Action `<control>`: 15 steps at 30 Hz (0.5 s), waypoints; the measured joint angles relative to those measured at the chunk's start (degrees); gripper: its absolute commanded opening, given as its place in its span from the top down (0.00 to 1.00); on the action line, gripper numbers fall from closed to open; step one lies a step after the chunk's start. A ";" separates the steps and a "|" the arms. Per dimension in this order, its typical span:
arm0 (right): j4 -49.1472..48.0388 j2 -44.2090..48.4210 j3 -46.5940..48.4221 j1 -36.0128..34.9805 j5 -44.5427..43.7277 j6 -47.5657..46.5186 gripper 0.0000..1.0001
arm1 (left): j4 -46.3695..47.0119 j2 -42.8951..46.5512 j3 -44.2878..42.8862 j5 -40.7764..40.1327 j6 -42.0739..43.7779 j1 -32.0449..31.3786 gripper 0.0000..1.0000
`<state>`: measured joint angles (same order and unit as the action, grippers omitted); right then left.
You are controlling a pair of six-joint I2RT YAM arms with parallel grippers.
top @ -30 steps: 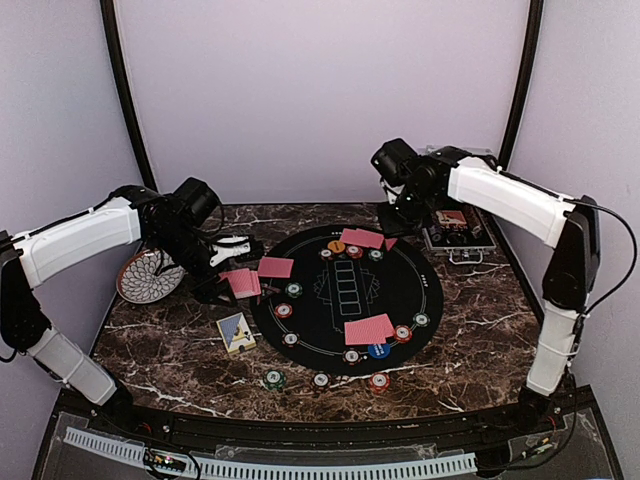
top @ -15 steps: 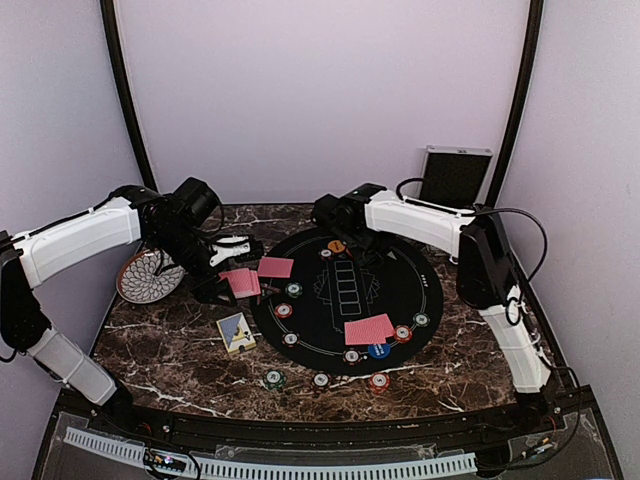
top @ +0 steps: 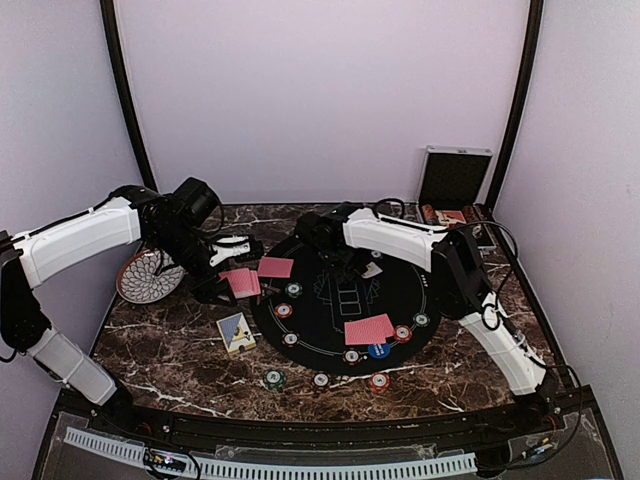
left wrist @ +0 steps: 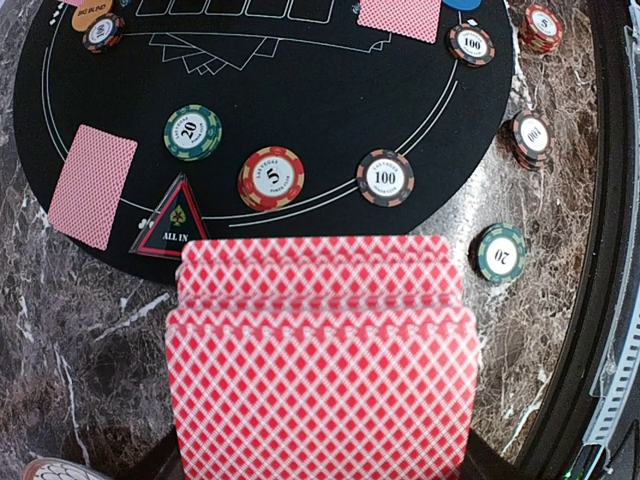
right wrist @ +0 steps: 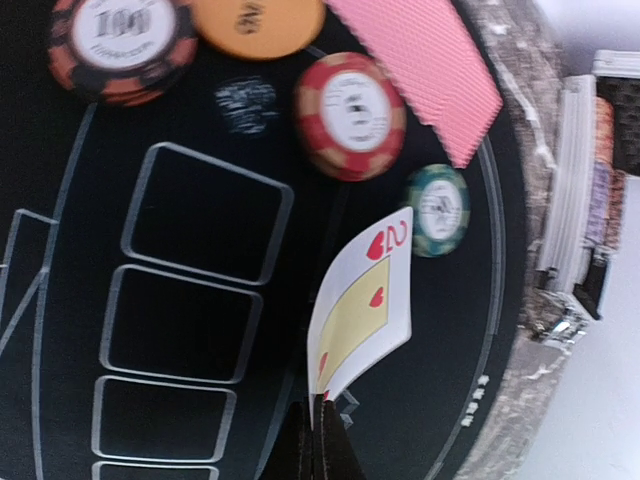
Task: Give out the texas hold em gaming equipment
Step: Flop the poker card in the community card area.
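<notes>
Top view: my left gripper [top: 232, 284] is clamped on the red-backed deck [top: 243, 281], just left of the black mat [top: 330, 315]. My right gripper [top: 358, 266] hangs over the mat's far part.

Left wrist: deck up close, chips [left wrist: 272, 177] beyond it.

Right wrist: I'm pinching the two of hearts [right wrist: 362, 300] (face showing).

I saw the mat [top: 345, 295] on the counter [top: 160, 350]: plate [top: 148, 275] to its left, case [top: 455, 180] behind its right edge, three chips [top: 320, 380] before it, paired cards [top: 369, 329] on its near part.
</notes>
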<state>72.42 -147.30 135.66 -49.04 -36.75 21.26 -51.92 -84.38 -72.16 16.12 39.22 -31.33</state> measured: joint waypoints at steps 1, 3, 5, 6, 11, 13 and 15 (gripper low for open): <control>-0.59 -0.17 0.00 0.00 1.57 -0.07 1.00 | 0.00 0.00 -0.02 0.02 0.00 0.00 1.00; -1.73 -0.28 0.00 0.00 4.33 -0.20 1.00 | -0.02 0.00 -0.07 0.15 0.00 0.00 1.00; -2.99 -0.28 0.07 0.02 7.08 -0.20 1.00 | -0.04 0.00 -0.22 0.33 0.00 0.00 1.00; -3.78 -0.28 0.13 0.00 8.50 -0.20 1.00 | -0.04 0.00 -0.33 0.39 0.00 0.00 1.00; -6.58 -0.28 0.63 0.02 13.05 0.37 0.93 | -0.02 0.00 -1.01 0.66 -0.02 0.00 1.00; -7.48 -0.28 0.68 0.20 14.49 0.90 0.83 | -0.04 0.00 -1.01 0.74 -0.02 0.00 1.00; -8.46 -0.31 0.68 0.50 16.24 1.51 0.69 | -0.04 0.00 -1.01 0.81 -0.02 0.00 1.00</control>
<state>63.96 -147.61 136.33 -48.53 -20.51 22.76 -51.96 -84.38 -73.17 16.93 39.20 -31.33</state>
